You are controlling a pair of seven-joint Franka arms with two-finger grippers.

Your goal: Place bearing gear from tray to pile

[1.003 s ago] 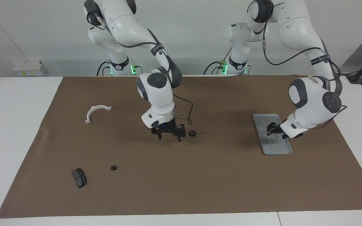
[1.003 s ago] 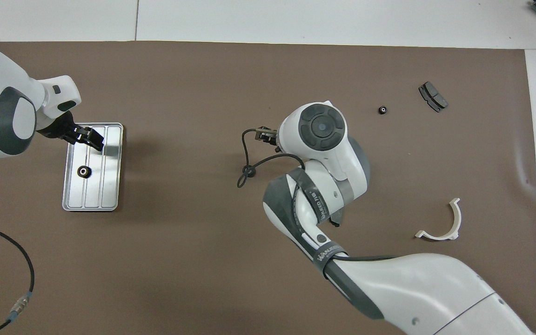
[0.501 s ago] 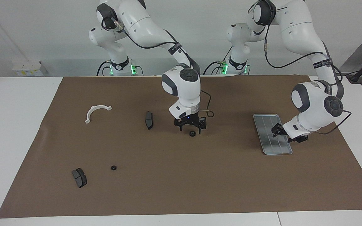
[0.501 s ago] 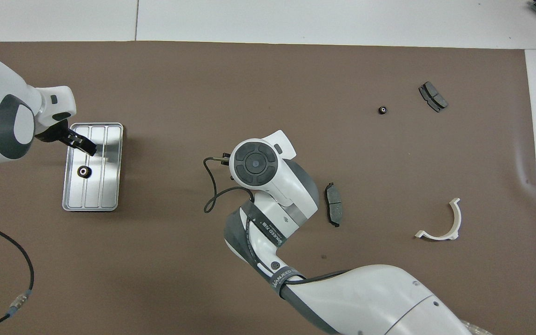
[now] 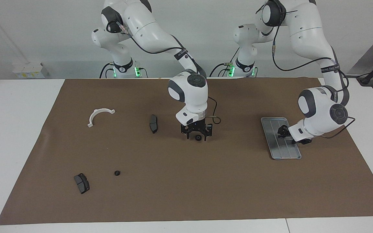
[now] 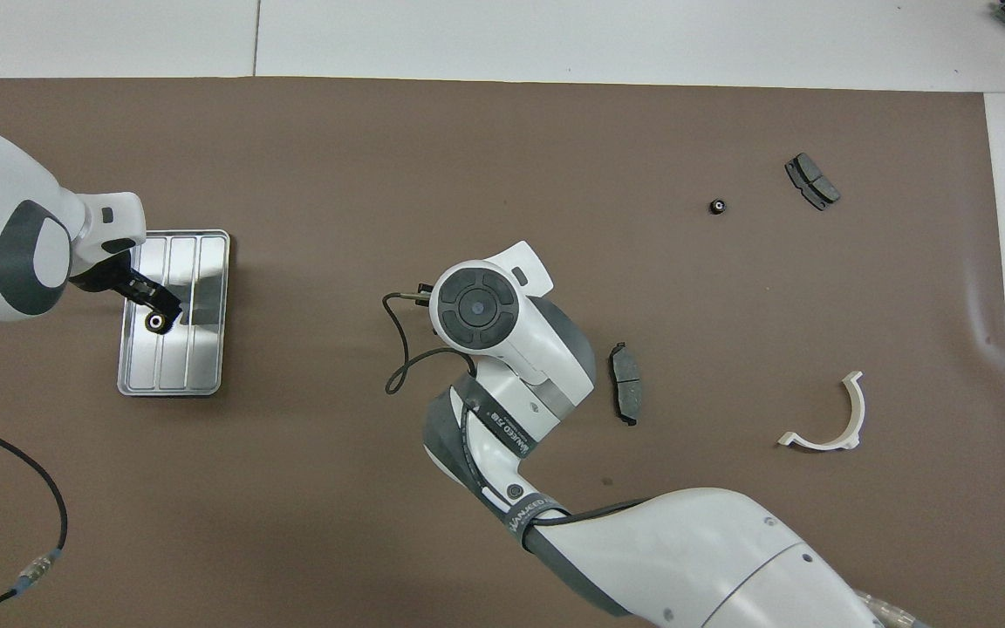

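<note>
Left gripper [image 6: 152, 307] is down on the tray [image 6: 206, 349], at the bearing gear [image 6: 154, 323], which lies in the groove at the tray's edge toward the left arm's end of the tabletop [image 5: 18, 129]. The gripper's tips sit right at the gear; cannot tell whether the fingers have closed on it or only bracket it. In the facing view the gripper [image 5: 282, 132] hides the gear entirely.

Right gripper [image 5: 197, 132] is low over the middle of the brown mat, jaws spread, straddling a second small black gear [image 5: 198, 138] lying on the mat. No contact visible.

Other items on the mat:
- brake pad [image 5: 153, 123] beside the right gripper, toward the right arm's end
- second brake pad [image 5: 81, 183] and a small black gear [image 5: 117, 173] near it, well away from the robots
- white curved bracket [image 5: 99, 115]

Risks, judged from this moment:
1. The gear is small and flat in a groove. If the fingers close off-centre, they may pinch the rim only and the gear could flip or squirt along the groove.
2. Fingertips bearing on the tray floor or rim could drag or tilt the light tray on lift.
3. No obvious pile is present, only scattered gears. The drop target is ambiguous, and a gear released from height could roll.
4. Right gripper occupies the likely drop zone beside the middle gear; a carry toward it invites an arm collision.
</note>
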